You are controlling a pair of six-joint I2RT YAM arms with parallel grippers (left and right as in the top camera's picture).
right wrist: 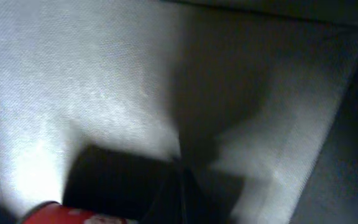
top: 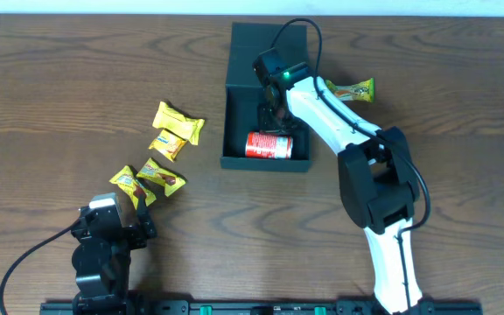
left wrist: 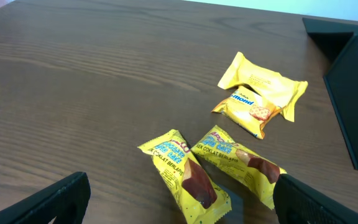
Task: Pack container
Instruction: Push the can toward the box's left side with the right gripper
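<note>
Right hand (top: 272, 118) in container (top: 239, 114), just beside red can (top: 269, 144); it's shut. Left hand (top: 116, 226) wide open, empty.

Right arm (top: 326, 114) white, black joints, black cable (top: 301, 22)

Four yellow snack packets (top: 178, 121) clustered on wooden table (top: 59, 79); red can (top: 268, 145) lying sideways.

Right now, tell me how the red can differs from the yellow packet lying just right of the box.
The can is red and round-bodied, lying on its side; the packet is yellow and flat. The can sits inside the box; the packet lies outside it on the table. Shared: both are far smaller than the box.
</note>
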